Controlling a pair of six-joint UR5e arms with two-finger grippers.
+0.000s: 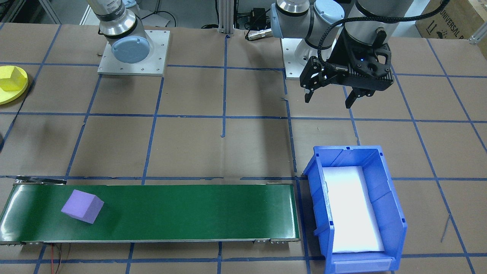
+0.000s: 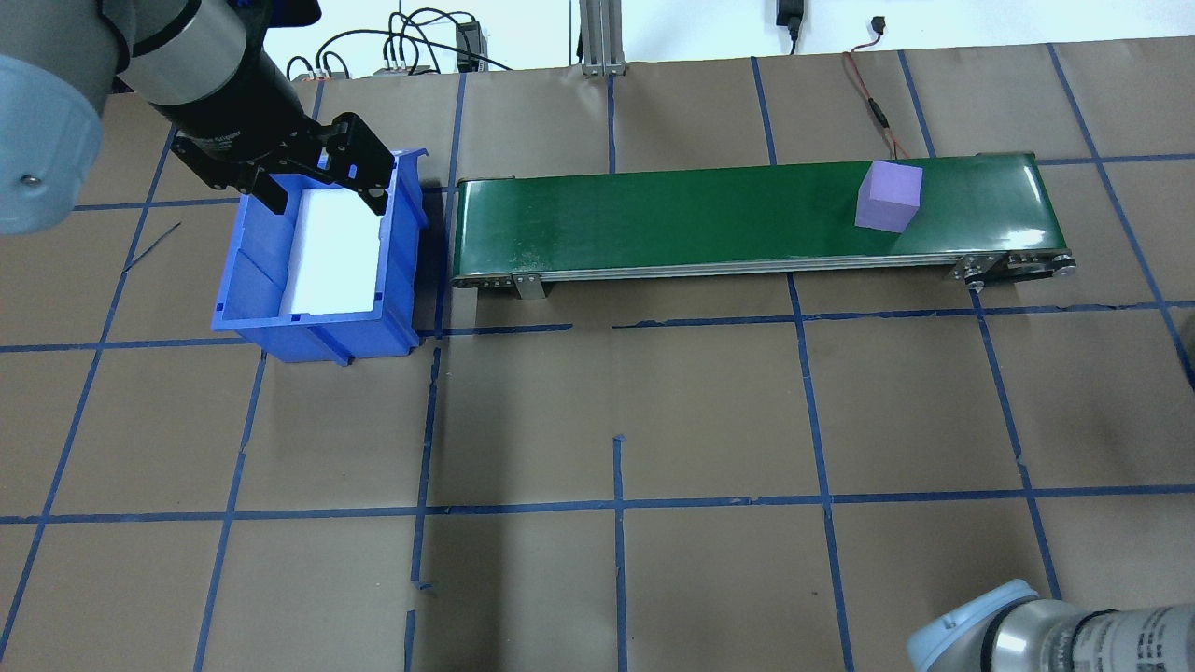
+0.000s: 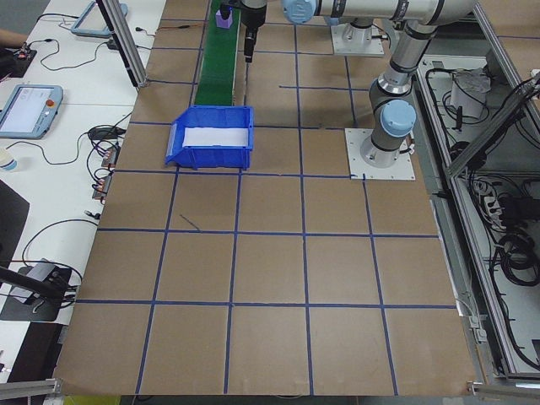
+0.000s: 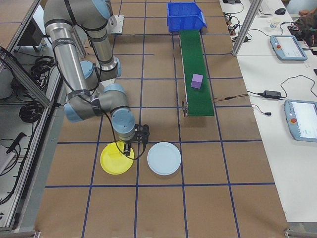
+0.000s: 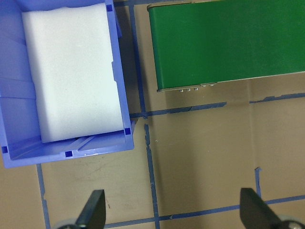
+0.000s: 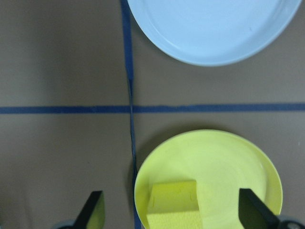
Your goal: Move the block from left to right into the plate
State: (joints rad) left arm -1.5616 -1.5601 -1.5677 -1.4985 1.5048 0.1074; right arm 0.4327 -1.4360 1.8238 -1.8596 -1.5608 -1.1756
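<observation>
A purple block (image 1: 82, 206) rests on the green conveyor belt (image 1: 171, 213), toward the robot's right end of it; the overhead view shows this block (image 2: 889, 196) too. My left gripper (image 1: 329, 95) hangs open and empty in the air beside the blue bin (image 1: 357, 209), far from the block. The yellow plate (image 6: 228, 157) holds a yellow block (image 6: 174, 202). Above that plate my right gripper (image 6: 174, 212) is open, its fingers on either side of the yellow block and clear of it. The yellow plate (image 4: 116, 161) lies on the table's right side.
A light blue plate (image 4: 164, 158) lies next to the yellow one. The blue bin (image 2: 317, 271) with a white foam liner stands at the conveyor's left end. Blue tape lines grid the brown paper tabletop. Cables and tablets lie beyond the far edge.
</observation>
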